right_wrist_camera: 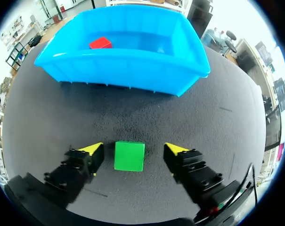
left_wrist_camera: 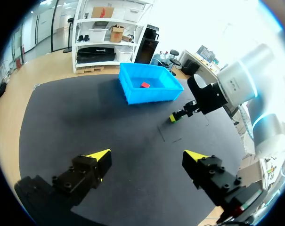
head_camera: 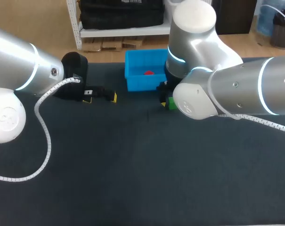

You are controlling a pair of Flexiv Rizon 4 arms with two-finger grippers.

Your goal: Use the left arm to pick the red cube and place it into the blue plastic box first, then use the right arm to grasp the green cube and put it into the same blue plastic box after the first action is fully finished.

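Green and square-faced, the small solid cube (right_wrist_camera: 129,156) sits flat on the dark matte table top (right_wrist_camera: 213,117), between the two yellow-tipped fingers of the right gripper (right_wrist_camera: 133,149). The jaws stand apart, with a gap showing on each side of the cube, so nothing is clamped yet. The cube lies a little nearer one finger than the other. Ahead of the gripper, close by, is the bright blue plastic box (right_wrist_camera: 128,66), and the small red cube (right_wrist_camera: 100,43) lies inside it toward the near wall, so the first half of the task looks finished. The left gripper (left_wrist_camera: 147,156) hangs over bare table well apart from the box, its jaws wide and empty. The main risk is the off-centre cube. As the fingers close, the nearer one would touch first and could slide or twist the cube, leaving a grip on its edges instead of its flat faces. A shallow hold could then let it slip during the lift. The near wall of the box is another hazard, since a low carry would knock the cube or the fingertips against the rim.
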